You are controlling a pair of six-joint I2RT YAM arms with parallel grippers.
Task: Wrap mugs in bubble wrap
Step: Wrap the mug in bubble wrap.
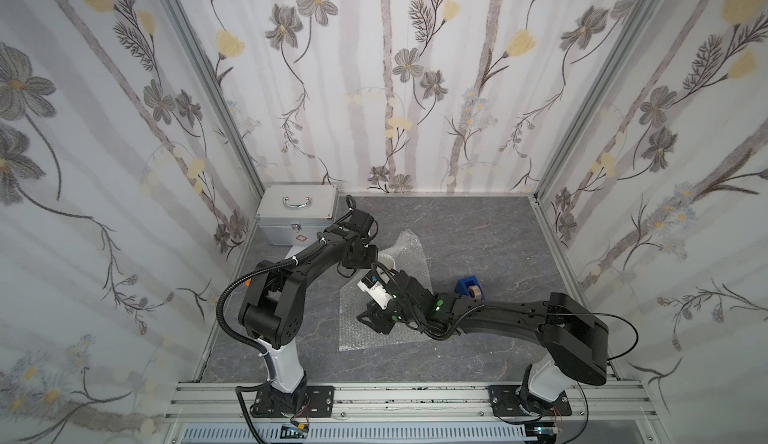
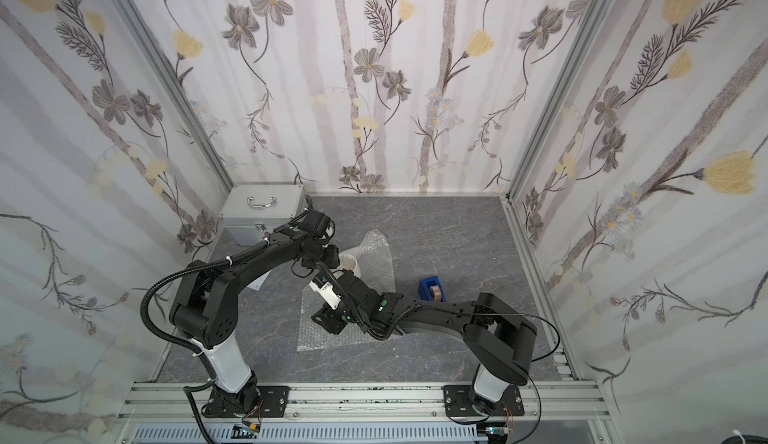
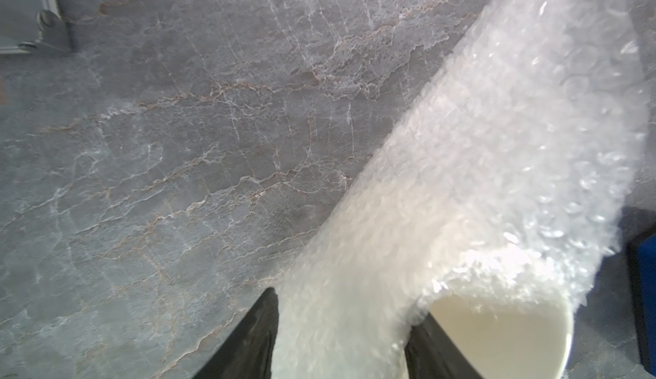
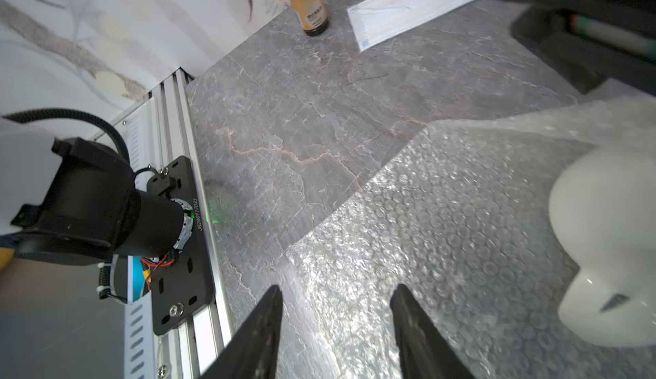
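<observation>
Mug [image 1: 387, 261] is mid-table [image 1: 478, 234] at the far end of the bubble wrap [image 1: 351, 331], with 1 flap of wrap draped over it. Left gripper [image 3: 346, 302] has its open jaws around the wrap-covered mug wall. Right gripper [image 4: 337, 288] has its jaws spread and empty, over the flat wrap beside the mug.

I see: silver case [image 1: 297, 213], handle on top, in the far left corner of the grey marbled table [image 1: 478, 234] | blue tape dispenser [image 1: 467, 287] on my right | brown bottle [image 4: 309, 4] upright by the floral wall | white paper sheet [image 4: 401, 8] flat beside it
</observation>
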